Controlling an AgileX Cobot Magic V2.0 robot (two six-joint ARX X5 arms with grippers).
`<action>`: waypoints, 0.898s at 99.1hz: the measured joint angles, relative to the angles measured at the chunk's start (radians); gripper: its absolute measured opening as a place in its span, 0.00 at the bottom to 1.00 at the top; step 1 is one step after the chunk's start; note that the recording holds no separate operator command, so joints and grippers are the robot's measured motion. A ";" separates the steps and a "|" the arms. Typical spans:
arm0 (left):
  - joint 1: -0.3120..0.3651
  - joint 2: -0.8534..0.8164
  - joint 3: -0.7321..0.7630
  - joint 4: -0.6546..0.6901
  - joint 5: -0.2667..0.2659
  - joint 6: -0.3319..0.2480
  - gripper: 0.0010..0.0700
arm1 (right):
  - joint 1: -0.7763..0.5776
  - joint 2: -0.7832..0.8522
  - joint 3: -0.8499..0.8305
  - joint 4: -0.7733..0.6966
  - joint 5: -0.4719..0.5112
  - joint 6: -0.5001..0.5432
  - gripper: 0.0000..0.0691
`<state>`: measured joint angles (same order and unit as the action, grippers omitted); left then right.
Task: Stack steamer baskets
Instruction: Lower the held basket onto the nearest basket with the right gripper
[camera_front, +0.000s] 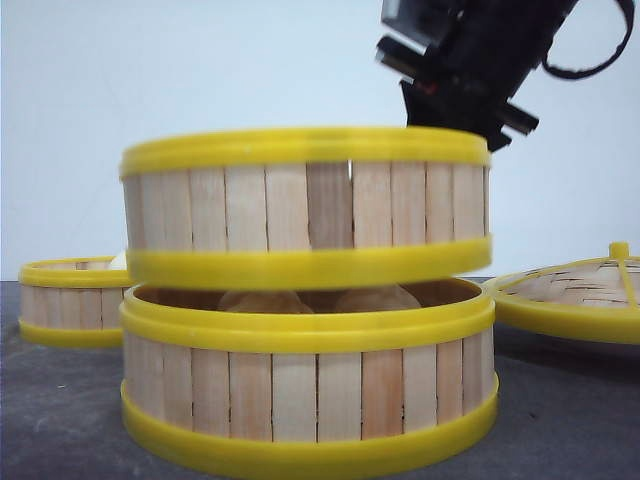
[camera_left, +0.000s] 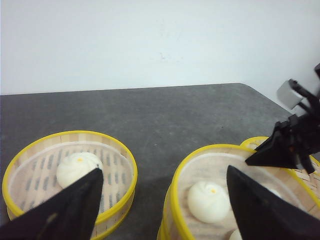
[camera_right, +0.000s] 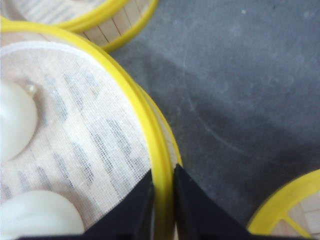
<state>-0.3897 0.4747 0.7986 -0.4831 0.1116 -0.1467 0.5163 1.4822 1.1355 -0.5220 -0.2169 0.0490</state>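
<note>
One steamer basket (camera_front: 250, 205) hangs in the air just above a second steamer basket (camera_front: 300, 390) that stands on the table with buns inside. My right gripper (camera_right: 162, 192) is shut on the yellow rim (camera_right: 140, 107) of the raised basket, one finger inside and one outside. That basket is lined with white cloth and holds white buns (camera_right: 15, 122). A third steamer basket (camera_front: 70, 300) with one bun (camera_left: 77, 167) stands at the left. My left gripper (camera_left: 162, 200) is open above the gap between the left basket (camera_left: 117, 155) and the raised basket (camera_left: 200, 155), holding nothing.
A domed woven lid (camera_front: 575, 290) with a yellow rim and knob lies on the dark grey table (camera_left: 165, 115) at the right, also showing beside my right gripper as the lid's edge (camera_right: 290, 210). A white wall stands behind the table.
</note>
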 joint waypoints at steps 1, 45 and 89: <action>0.000 0.000 0.000 0.000 0.000 0.000 0.68 | 0.000 0.003 0.000 0.000 0.000 0.000 0.05; 0.000 0.000 0.000 -0.007 0.000 0.000 0.68 | 0.005 0.022 -0.001 -0.041 -0.003 0.008 0.05; 0.000 0.000 0.000 -0.007 0.000 0.000 0.68 | 0.005 0.022 -0.001 -0.071 -0.008 0.000 0.09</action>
<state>-0.3897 0.4747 0.7986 -0.4900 0.1116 -0.1463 0.5217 1.5040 1.1347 -0.5930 -0.2249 0.0486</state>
